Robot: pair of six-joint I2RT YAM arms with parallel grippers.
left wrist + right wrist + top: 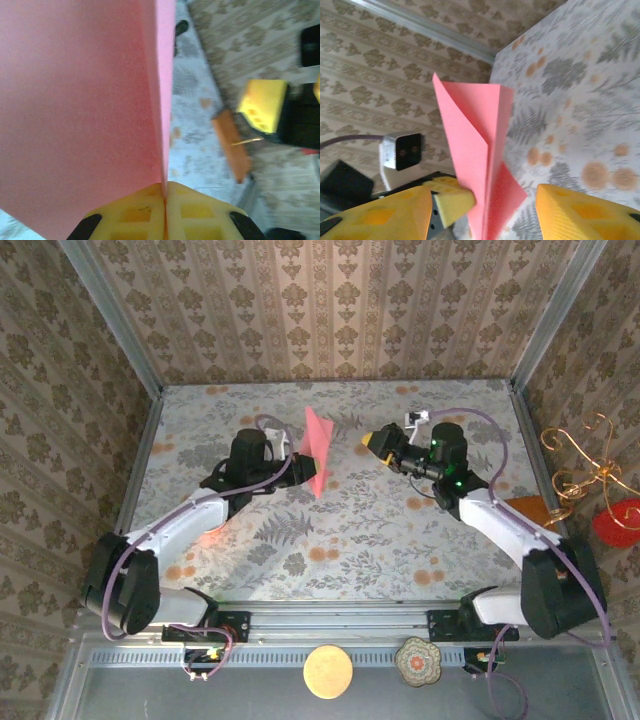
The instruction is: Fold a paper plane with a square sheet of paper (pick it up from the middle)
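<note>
Top external: paper plane (318, 455) seemingly far-to-near

Paper plane (319, 458) above table (400, 540), centre-back

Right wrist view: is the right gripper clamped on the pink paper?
No, the right gripper stands open, its fingers apart either side of the paper.

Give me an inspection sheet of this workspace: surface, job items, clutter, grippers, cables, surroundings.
Surface: table covered by a floral cloth, lying flat.
Job's things: pink paper, partly folded, held upright.
Clutter: orange sheet at the right edge.
Grippers: left gripper shut on the pink paper's edge; right gripper open beside it.
Cables: purple cables run along both arms.
Surroundings: patterned walls; round discs on the front ledge.
</note>
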